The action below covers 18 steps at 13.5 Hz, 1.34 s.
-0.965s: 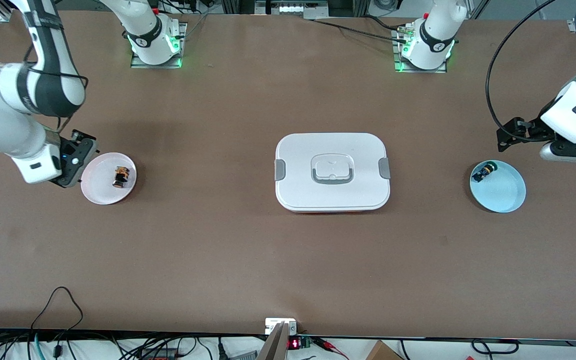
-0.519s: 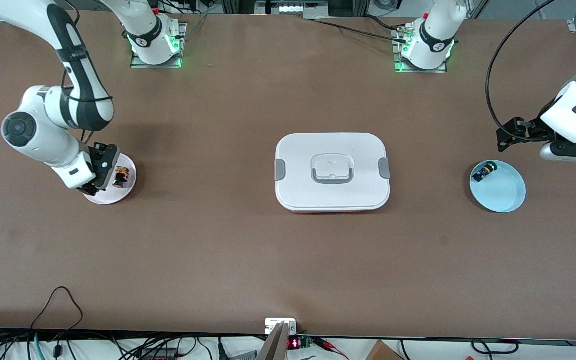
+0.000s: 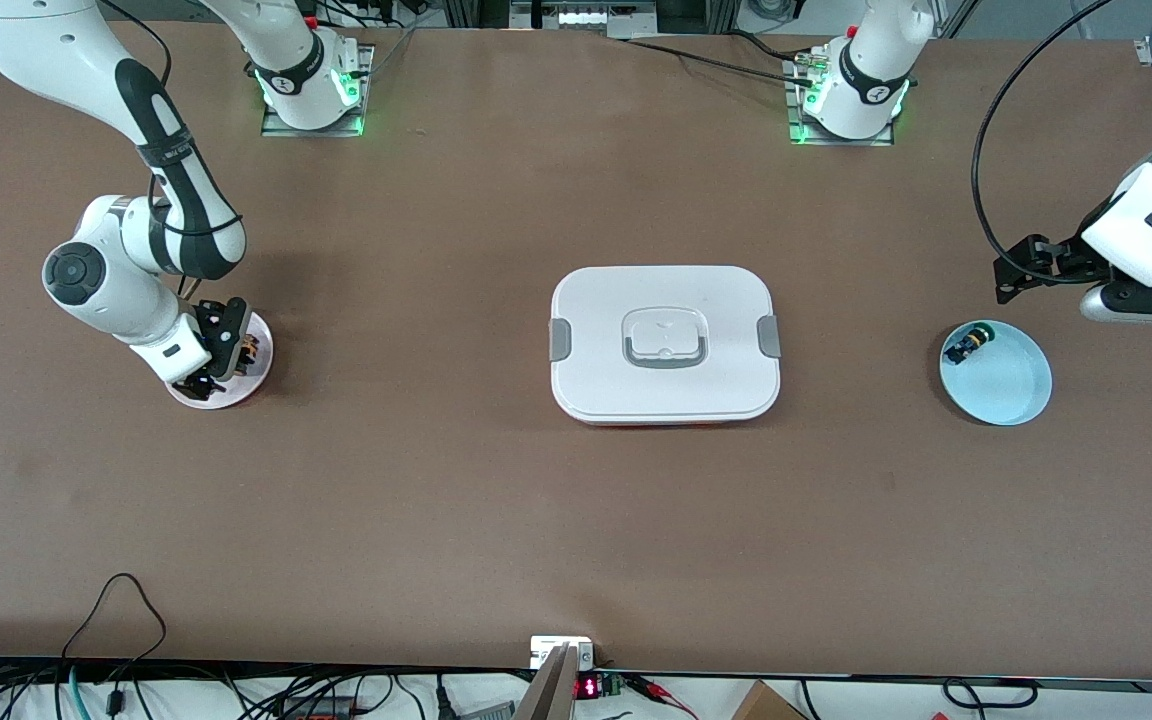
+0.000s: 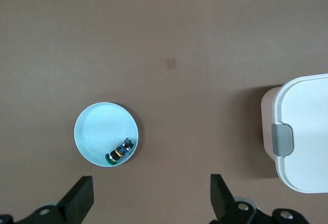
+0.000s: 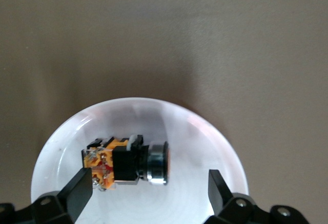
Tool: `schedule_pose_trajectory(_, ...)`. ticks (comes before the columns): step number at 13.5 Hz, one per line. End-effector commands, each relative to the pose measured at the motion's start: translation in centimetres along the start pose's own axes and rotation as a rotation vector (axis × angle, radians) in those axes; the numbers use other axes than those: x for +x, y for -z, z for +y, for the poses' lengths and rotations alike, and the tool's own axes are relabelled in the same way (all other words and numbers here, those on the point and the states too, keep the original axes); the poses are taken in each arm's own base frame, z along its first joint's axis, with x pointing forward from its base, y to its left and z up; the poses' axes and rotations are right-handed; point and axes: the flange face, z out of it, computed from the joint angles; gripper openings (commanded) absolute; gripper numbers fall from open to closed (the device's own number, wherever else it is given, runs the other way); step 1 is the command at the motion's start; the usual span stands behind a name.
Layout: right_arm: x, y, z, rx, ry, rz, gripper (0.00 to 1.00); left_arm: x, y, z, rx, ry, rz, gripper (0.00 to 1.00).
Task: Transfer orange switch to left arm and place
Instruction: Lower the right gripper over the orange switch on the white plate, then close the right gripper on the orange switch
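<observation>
1. Front view shows the task barely begun: the orange switch lies on the pink plate at the right arm's end of the surface, not yet lifted.
2. The right claw hangs low over that plate with its fingers spread wide and nothing held. In the right wrist view the orange switch lies on its side between the two fingers, so the grasp looks like the step in hand.
3. The left claw waits in the air at the left arm's end, near the blue plate; its fingers are also spread wide and empty.
4. Left to do, by my judgement: the pick-up, a handover between the two arms, and the set-down, all while going clear of the box.
5. Containers: the pink plate holds only the orange switch. The blue plate holds a small dark-bodied switch near its rim. The box stands mid-surface between the plates with its lid shut; what is inside cannot be seen.
</observation>
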Motion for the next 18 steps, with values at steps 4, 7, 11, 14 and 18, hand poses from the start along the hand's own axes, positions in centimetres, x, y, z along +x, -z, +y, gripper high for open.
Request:
schedule_pose_trajectory(4, -0.8, 0.0, -1.2, 0.007, 0.048, 0.000, 1.00, 0.2, 0.5, -0.3, 0.002, 0.002, -0.005, 1.00)
schedule_pose_trajectory(7, -0.5, -0.4, -1.1, 0.002, 0.050, 0.002, 1.00, 0.2, 0.5, -0.4, 0.002, 0.002, -0.006, 1.00)
schedule_pose_trajectory(11, -0.3, -0.8, -1.1, -0.004, 0.046, 0.005, 1.00, 0.2, 0.5, -0.4, 0.002, 0.002, -0.006, 1.00)
schedule_pose_trajectory(14, -0.1, -1.3, -1.1, -0.009, 0.045, 0.005, 1.00, 0.2, 0.4, -0.4, 0.002, 0.002, -0.007, 1.00)
schedule_pose_trajectory(18, 0.8, -1.6, -1.1, -0.017, 0.060, 0.013, 1.00, 0.2, 0.4, -0.4, 0.002, 0.002, -0.007, 1.00)
